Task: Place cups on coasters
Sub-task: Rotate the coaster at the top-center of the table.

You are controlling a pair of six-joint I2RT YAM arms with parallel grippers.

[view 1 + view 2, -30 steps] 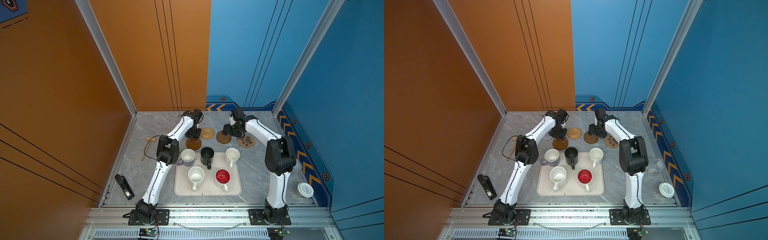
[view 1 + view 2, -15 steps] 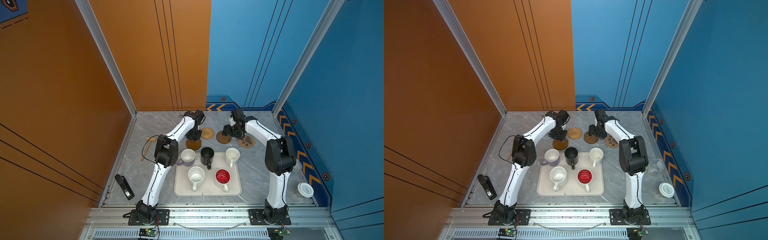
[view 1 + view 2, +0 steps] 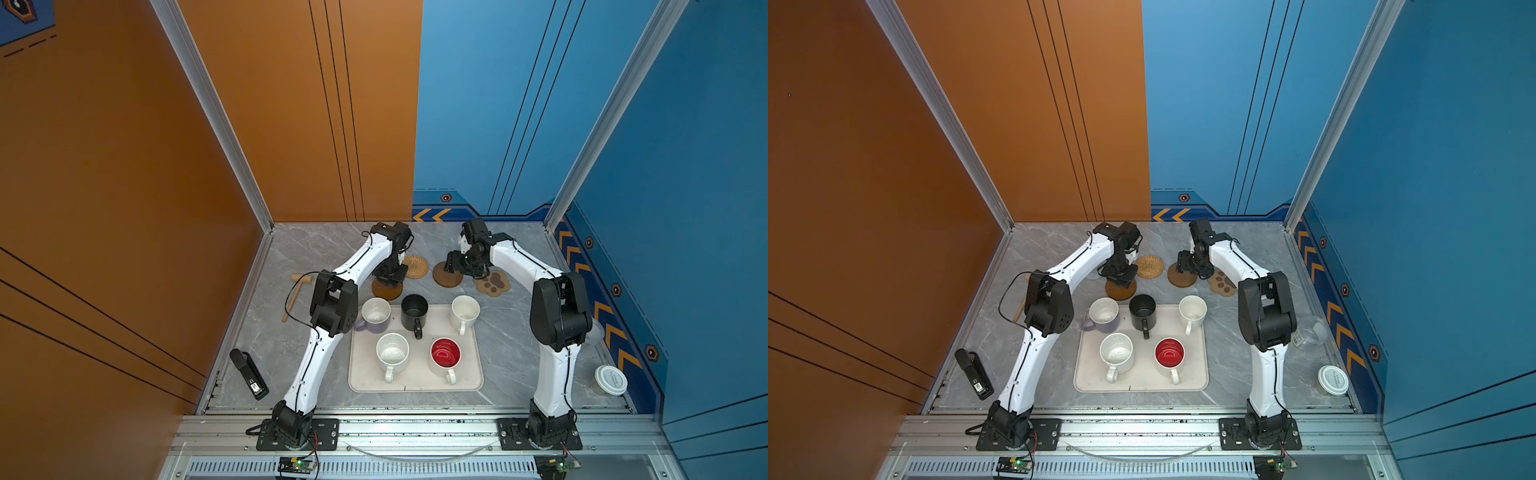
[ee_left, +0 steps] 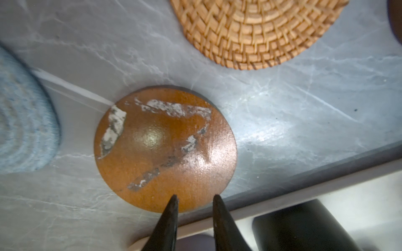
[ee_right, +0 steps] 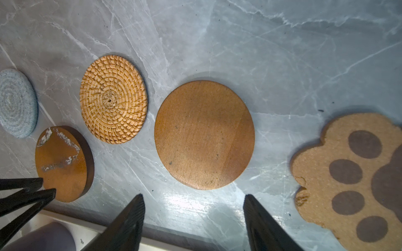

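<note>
All five cups stand close together near the front of the counter (image 3: 519,345), none on a coaster: the matte black cup (image 3: 414,309), the cream-white cup (image 3: 465,311), the speckled white cup (image 3: 392,353) and the red-lined cup (image 3: 445,353) are on the cream tray (image 3: 415,388), and the lavender cup (image 3: 376,314) sits at the tray's far left corner, overhanging its edge. The coasters lie bare in a loose row beyond the tray: the glossy brown coaster (image 3: 384,293), the rattan coaster (image 3: 415,266), the plain brown coaster (image 3: 448,277) and the paw-shaped coaster (image 3: 492,283). The grey-white woven coaster (image 5: 16,106) shows only in the wrist views, just beside the glossy one. The left hand (image 4: 194,198) points down over the near edge of the glossy brown coaster, its fingers drawn close with a narrow gap and nothing seen between them; whether the tips touch the coaster cannot be told. The right hand (image 5: 193,198) is low over the bare counter next to the plain brown coaster, fingers spread wide and holding nothing. A white-lidded jar (image 3: 610,379) stands well apart at the right edge.
</note>
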